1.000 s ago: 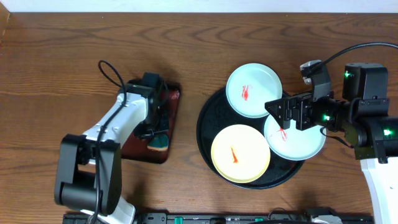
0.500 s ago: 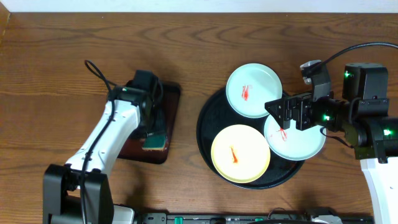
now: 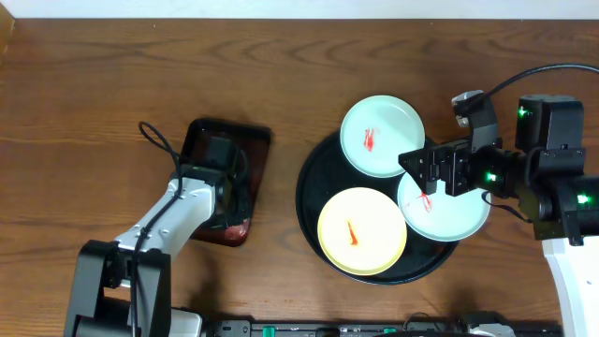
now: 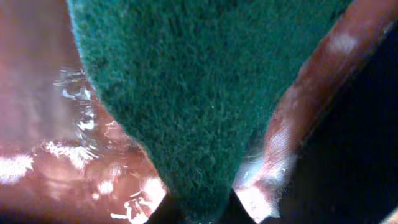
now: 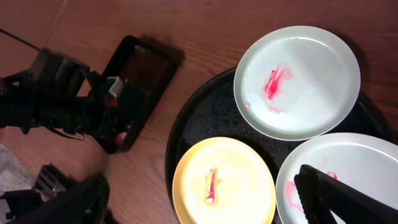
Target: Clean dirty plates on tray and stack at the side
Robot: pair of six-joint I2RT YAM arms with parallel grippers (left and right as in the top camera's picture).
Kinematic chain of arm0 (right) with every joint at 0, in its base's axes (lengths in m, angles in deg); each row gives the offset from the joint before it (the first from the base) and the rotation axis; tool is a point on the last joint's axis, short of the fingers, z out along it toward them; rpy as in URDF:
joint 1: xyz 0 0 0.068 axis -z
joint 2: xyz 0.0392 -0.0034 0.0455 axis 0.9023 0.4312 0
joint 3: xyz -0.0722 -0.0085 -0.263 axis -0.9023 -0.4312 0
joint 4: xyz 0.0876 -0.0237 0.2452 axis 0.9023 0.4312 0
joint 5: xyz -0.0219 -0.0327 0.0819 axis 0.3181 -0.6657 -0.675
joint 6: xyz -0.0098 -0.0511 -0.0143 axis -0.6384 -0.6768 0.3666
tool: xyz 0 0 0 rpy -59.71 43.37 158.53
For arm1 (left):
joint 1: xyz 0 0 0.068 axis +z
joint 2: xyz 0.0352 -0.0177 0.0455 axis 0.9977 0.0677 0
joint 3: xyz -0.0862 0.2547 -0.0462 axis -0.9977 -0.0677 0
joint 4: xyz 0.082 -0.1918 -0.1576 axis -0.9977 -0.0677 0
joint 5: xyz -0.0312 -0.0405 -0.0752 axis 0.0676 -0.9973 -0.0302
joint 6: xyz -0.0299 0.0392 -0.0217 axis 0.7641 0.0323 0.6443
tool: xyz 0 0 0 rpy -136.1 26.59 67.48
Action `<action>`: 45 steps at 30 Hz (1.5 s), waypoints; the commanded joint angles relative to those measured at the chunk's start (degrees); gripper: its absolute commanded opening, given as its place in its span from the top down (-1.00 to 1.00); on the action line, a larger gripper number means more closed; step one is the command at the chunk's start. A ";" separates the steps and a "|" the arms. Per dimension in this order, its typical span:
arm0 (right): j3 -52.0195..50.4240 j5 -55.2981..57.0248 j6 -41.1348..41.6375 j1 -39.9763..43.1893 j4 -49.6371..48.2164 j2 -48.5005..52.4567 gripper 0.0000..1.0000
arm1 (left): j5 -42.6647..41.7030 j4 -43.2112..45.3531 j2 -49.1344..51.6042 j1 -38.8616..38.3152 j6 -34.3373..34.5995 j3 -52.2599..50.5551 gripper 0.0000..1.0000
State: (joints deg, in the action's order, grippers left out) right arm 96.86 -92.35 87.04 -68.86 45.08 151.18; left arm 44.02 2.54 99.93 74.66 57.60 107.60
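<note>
Holding three plates, the black tray [image 3: 312, 197] sits right of centre on the wood table [image 3: 112, 84]. A mint plate [image 3: 382, 136] lies at the back, jutting over the rim. A yellow plate [image 3: 362, 230] lies at the front, fully inside. A second mint plate [image 3: 459, 220] lies to the right, overhanging the rim there. The three sit close together, and each has a red-orange smear near its middle. None is on the bare table beside the tray.

The maroon tray [image 3: 201, 140] is to the left, well apart. In the left wrist view its wet, shiny floor shows under a green sponge [image 4: 205, 81] that fills most of the picture.

The left gripper [image 3: 227, 192] reaches down into the maroon tray; the sponge hides its jaws, so I cannot tell whether they grip it. The right gripper [image 3: 426, 171] hangs above the left edge of the right mint plate, fingers [image 5: 339, 193] spread wide and grasping nothing.
</note>
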 commanded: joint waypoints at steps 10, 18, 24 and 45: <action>0.98 -0.22 0.74 0.33 0.02 0.07 -0.89 | 4.44 -14.69 1.07 0.46 -2.38 16.85 -0.21; 0.98 -0.22 0.74 0.33 0.02 0.07 -0.89 | 9.40 -11.43 1.90 0.46 -3.39 16.96 -0.30; 0.98 -0.22 0.76 0.33 0.04 0.07 -0.89 | 9.38 -3.30 6.51 0.46 -2.75 12.63 -0.29; 0.98 -0.22 0.76 0.33 0.87 0.07 -0.89 | 7.80 -9.11 8.37 0.46 -0.79 21.92 -0.20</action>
State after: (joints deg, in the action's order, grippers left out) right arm 96.86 -92.35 87.02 -68.86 45.56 151.18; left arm 52.59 -5.41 110.44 75.27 56.11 127.93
